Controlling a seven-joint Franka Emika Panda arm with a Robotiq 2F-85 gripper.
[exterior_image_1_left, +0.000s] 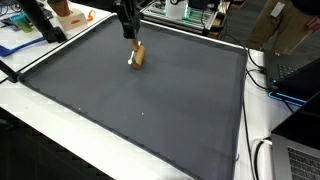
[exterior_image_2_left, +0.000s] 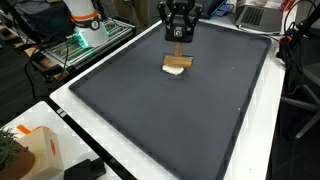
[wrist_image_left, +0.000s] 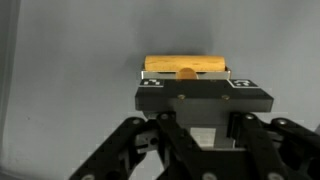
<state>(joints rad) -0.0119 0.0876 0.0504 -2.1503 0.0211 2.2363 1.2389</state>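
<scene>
**Gripper** (exterior_image_2_left: 179, 41): jaws drawn in and clamped on the wooden roller (exterior_image_2_left: 177, 66), over the far end of the dark mat (exterior_image_2_left: 150, 120).
**Wooden roller:** only its barrel and part of its frame are seen in the wrist view (wrist_image_left: 185, 65); the rest is masked by the fingers (wrist_image_left: 150, 90). Contact with the mat cannot be told.
**Pale patch** (exterior_image_1_left: 131, 61): beside the roller, too small to be identified.
**Mat:** near corner is cut off.

Clamped at its top in a closed black metal robot gripper (exterior_image_2_left: 180, 42), near the far edge of a wide dark grey rectangular mat (exterior_image_2_left: 150, 115): a tan wooden roller (exterior_image_2_left: 177, 66), lower end close to the mat. Around it, a white table border (exterior_image_2_left: 110, 150).
</scene>
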